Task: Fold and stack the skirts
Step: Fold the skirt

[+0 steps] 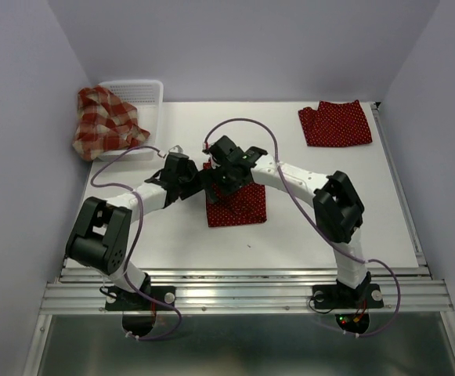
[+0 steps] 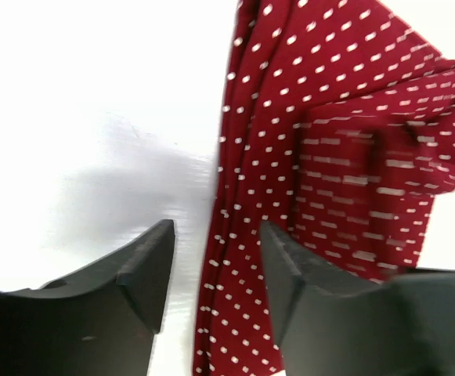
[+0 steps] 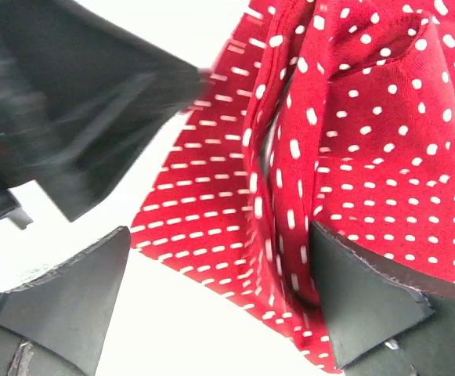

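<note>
While the overhead camera takes in all three skirts, the wrist cameras see only one. From above, a folded dark red cloth skirt with tiny white polka dots (image 1: 239, 207) lies at the middle of the white surface (image 1: 172, 243). A second dark red polka-dot skirt (image 1: 336, 124) lies flat at the far right corner, well apart. A red-and-cream plaid check skirt (image 1: 106, 121) is bunched over the rim of a white plastic mesh basket (image 1: 145, 90) at the far left.

Only the close views show how the fingers stand. The left hand (image 2: 217, 231) is released, its black fingers (image 2: 145, 274) parted, with the middle skirt's layered edge running between them and bare surface beside one. The right hand (image 3: 219, 235) is spread wide and grips nothing. A raised fold of the same skirt stands against the inner face of one of its fingers.
</note>
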{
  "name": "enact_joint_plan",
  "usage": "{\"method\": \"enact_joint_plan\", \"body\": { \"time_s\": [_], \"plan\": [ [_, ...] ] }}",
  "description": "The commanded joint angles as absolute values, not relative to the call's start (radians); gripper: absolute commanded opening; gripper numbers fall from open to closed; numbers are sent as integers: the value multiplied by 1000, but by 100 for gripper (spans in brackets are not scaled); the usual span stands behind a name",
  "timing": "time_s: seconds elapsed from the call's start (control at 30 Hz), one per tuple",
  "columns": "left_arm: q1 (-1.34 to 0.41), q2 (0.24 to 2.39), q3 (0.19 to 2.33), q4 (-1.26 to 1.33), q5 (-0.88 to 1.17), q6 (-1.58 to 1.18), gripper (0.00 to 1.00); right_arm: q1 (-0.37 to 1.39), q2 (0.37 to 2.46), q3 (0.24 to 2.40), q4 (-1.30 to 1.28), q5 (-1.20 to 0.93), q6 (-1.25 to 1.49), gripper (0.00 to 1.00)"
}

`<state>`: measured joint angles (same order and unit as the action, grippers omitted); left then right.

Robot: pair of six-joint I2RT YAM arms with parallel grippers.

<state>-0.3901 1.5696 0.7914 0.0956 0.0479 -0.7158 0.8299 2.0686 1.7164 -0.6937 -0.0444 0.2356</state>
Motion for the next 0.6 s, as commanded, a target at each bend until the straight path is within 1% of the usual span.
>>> {"method": "enact_joint_plan", "body": {
  "time_s": [0.0,0.03,0.07,0.13,0.17,0.23,0.27,0.33,0.43,0.47,0.57],
  "plan": [
    [-382,1491,782,92,12,-713,59,847,1959,1707,-605,-178,207,100],
    [-380,1483,779,91,11,-715,59,847,1939,1704,-598,-195,203,100],
    [-380,1476,776,89,11,-716,62,847,1928,1701,-595,-210,201,100],
    [-374,1457,773,84,11,-716,63,847,1896,1686,-575,-229,204,100],
    [-373,1453,773,78,-21,-716,64,847,1887,1681,-572,-226,204,100],
    [-371,1439,776,72,-28,-712,70,847,1865,1663,-563,-180,216,100],
    [-368,1434,779,61,-31,-712,71,847,1846,1657,-560,-154,222,100],
    [-368,1422,787,55,-29,-704,78,847,1822,1641,-557,-69,236,100],
    [-368,1401,801,40,-6,-678,96,833,1767,1600,-557,43,264,100],
    [-370,1394,805,40,1,-667,99,821,1753,1588,-555,52,271,100],
    [-371,1367,825,31,83,-627,99,752,1701,1525,-534,31,301,100]
  ]
}}
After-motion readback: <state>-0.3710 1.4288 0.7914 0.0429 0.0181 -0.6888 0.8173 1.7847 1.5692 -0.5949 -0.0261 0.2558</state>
